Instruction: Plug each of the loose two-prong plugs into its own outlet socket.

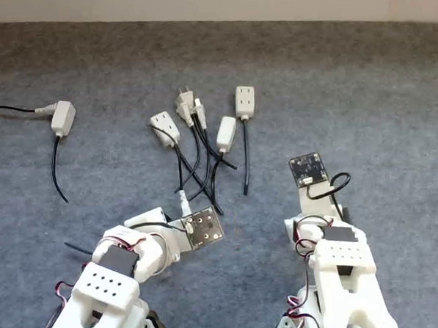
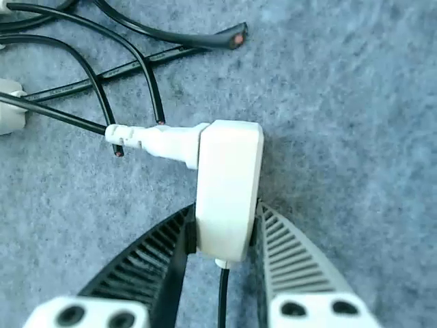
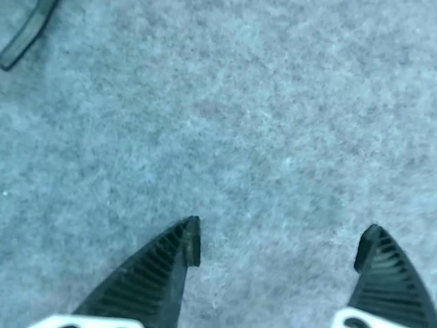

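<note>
My left gripper is shut on a white outlet socket resting on the grey carpet. A white two-prong plug sits in that socket's end, its black cord running off sideways. In the high view this plug pokes out beside the left arm's wrist. Three more white sockets lie in a cluster farther back, with several loose white plugs among them. My right gripper is open over bare carpet, holding nothing.
Black cords cross in a tangle between the cluster and the left arm. Another white socket lies at the far left with a plug and cord in it. Around the right arm is open carpet.
</note>
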### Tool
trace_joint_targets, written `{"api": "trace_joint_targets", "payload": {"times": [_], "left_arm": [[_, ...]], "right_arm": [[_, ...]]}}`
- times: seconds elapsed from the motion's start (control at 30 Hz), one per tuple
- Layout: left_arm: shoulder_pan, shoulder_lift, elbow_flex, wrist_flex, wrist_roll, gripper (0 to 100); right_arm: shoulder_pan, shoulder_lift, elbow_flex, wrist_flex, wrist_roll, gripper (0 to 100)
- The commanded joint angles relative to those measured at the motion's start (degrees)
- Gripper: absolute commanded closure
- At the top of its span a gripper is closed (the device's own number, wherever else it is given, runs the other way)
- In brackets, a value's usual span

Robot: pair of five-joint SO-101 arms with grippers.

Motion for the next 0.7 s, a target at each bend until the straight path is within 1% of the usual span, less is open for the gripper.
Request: {"api": "trace_joint_targets", "payload": {"times": [0.0, 0.13, 0.27, 0.33, 0.4, 0.57, 0.67], "left_arm": [[-3.03, 0.22, -0.84, 0.09, -1.05, 99], [-6.11, 0.57, -4.53, 0.09, -1.32, 100], [-7.69, 0.40, -7.16, 0.44, -0.97, 100], [-10.51, 0.22, -10.59, 1.67, 0.35, 100], [-16.13, 0.22, -15.34, 1.85, 1.32, 100], [-31.34, 0.66, -26.15, 1.67, 0.88, 100], [-38.37, 0.75, -28.97, -2.02, -0.62, 100]], "right_arm": [[0.40, -1.10, -0.31, -1.10, -0.44, 64.9], [0.40, -1.10, -0.31, -1.10, -0.44, 64.9], [0.40, -1.10, -0.31, -1.10, -0.44, 64.9], [0.40, -1.10, -0.31, -1.10, -0.35, 64.9], [0.40, -1.10, -0.13, -2.07, -0.35, 64.9], [0.40, -1.01, -0.13, -2.59, -0.35, 64.9], [0.40, -1.01, -0.13, -2.51, -0.35, 64.9]]}}
